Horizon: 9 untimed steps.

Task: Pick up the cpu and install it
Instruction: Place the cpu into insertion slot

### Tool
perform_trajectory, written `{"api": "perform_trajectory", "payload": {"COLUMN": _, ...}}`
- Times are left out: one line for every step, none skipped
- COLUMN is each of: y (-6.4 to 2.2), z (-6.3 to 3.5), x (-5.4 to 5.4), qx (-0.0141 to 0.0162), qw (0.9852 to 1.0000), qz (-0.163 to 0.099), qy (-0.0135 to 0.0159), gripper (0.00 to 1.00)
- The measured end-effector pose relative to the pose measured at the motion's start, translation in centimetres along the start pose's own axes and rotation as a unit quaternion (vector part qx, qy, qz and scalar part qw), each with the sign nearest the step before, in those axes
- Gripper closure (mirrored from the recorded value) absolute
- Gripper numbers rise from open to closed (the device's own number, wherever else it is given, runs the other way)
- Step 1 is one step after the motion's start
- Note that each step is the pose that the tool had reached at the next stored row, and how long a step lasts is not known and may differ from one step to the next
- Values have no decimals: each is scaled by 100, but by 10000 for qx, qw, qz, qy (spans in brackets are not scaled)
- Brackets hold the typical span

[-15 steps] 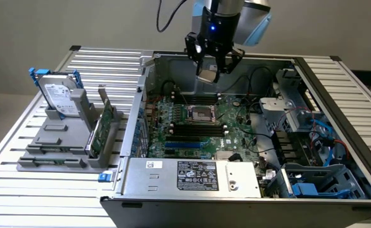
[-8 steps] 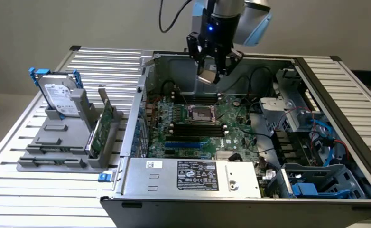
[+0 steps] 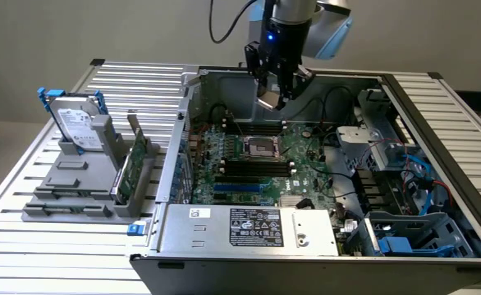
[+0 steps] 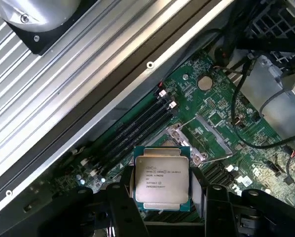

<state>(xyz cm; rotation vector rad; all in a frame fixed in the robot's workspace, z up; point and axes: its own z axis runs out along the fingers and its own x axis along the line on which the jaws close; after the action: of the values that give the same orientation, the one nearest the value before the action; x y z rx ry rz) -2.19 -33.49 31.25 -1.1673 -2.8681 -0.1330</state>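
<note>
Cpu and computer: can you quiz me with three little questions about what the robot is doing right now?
1. True or false: the cpu already sits in its socket.
2. What do the jaws hold? A) a screwdriver B) the cpu C) a cable
3. Fill in: the hard drive stands ___ the computer case.
Key: 1 false, it hangs above the board; 2 B; 3 outside.

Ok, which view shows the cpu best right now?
Wrist view: the cpu faces the camera, its printed top plain, held in the gripper. The exterior view shows it as a small tilted silvery square under the gripper.
</note>
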Motion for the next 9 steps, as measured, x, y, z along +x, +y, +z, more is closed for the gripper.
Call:
{"api": "perform_trajectory", "payload": {"y": 0, "z": 3, "x": 0, "qx": -6, "qw": 10000, "qz": 90, "qy": -6, "gripper": 45}}
{"api": "perform_trajectory", "payload": {"y": -1, "z": 5, "x": 0, "qx": -13, "qw": 9998, "qz": 179, "qy": -12, "gripper": 45}}
{"api": "perform_trajectory", "payload": {"y": -1, "z": 7, "x": 0, "qx": -19, "qw": 9996, "qz": 272, "qy": -18, "gripper": 45}}
{"api": "perform_trajectory", "payload": {"y": -1, "z": 9, "x": -1, "qx": -25, "qw": 9993, "qz": 361, "qy": -23, "gripper": 45}}
{"api": "perform_trajectory", "payload": {"y": -1, "z": 11, "x": -1, "qx": -33, "qw": 9990, "qz": 455, "qy": -29, "gripper": 45}}
{"api": "perform_trajectory", "payload": {"y": -1, "z": 13, "x": -1, "qx": -39, "qw": 9985, "qz": 543, "qy": -35, "gripper": 45}}
{"api": "perform_trajectory", "payload": {"y": -1, "z": 15, "x": -1, "qx": -45, "qw": 9980, "qz": 630, "qy": -40, "gripper": 45}}
{"api": "perform_trajectory", "payload": {"y": -1, "z": 16, "x": -1, "qx": -51, "qw": 9974, "qz": 718, "qy": -46, "gripper": 45}}
{"api": "perform_trajectory", "payload": {"y": -1, "z": 18, "x": -1, "qx": -58, "qw": 9967, "qz": 806, "qy": -51, "gripper": 45}}
